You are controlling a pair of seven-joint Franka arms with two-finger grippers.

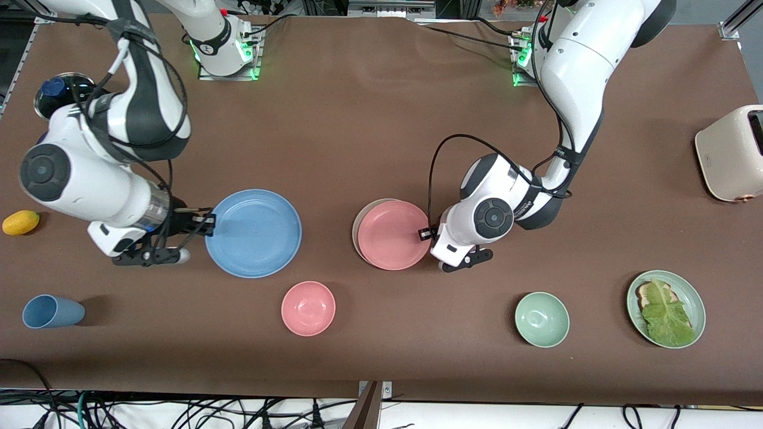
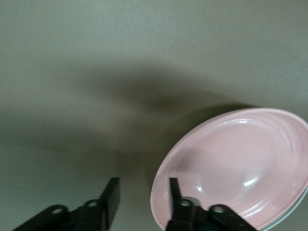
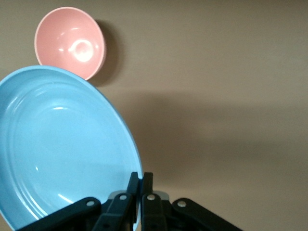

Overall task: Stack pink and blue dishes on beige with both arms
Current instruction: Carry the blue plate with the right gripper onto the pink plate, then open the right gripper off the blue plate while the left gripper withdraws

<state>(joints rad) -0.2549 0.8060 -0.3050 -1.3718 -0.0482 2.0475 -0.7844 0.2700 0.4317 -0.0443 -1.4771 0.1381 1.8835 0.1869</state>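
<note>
Brown cloth covers the table (image 1: 381, 119) from end to end. Right gripper (image 1: 208, 223): fingers (image 3: 144, 185) closed on the rim of the blue plate (image 1: 254, 233), pinching that edge between the tips (the wrist view shows the fingers pressed nearly together with the rim between them). From the fingertips, the plate extends toward the left arm's end of the table. The pink bowl (image 1: 308, 308) sits past the plate's edge, nearer the front camera.

Left gripper (image 1: 424, 234): fingers (image 2: 111, 195) spread apart, holding nothing. One fingertip lies over the rim of the pink plate (image 1: 394, 234); the other is off the plate, over bare cloth. The pink plate rests on the beige plate (image 1: 357, 229), which shows only as a thin crescent at the edge away from the fingers.

Other items, all well apart from both sets of fingers: blue cup (image 1: 52, 311), lemon (image 1: 21, 222), green bowl (image 1: 542, 319), green plate (image 1: 666, 308) with toast and lettuce, toaster (image 1: 732, 153).
</note>
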